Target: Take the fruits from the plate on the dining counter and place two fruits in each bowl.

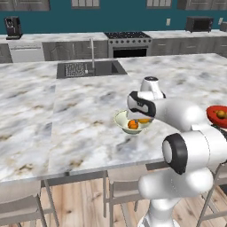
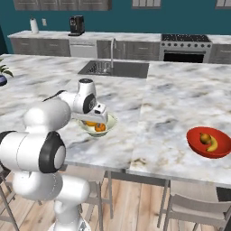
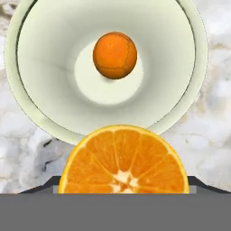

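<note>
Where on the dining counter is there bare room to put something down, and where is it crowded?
Bare marble lies between the cream bowl and the red bowl, and between the cream bowl and the sink. It is crowded at the cream bowl: the gripper holds an orange half over it, and a round orange fruit lies inside.

Pale cream-green bowl [image 3: 54, 103] holds a round orange fruit [image 3: 114, 55]; at its 6 o'clock, a cut orange half [image 3: 122, 160], bright segments, whitish core. White-grey veined marble counter [image 2: 180, 99]. Glossy red bowl [image 2: 195, 143] with yellow banana [image 2: 211, 144] and a brownish-orange fruit [image 2: 205, 137].
</note>
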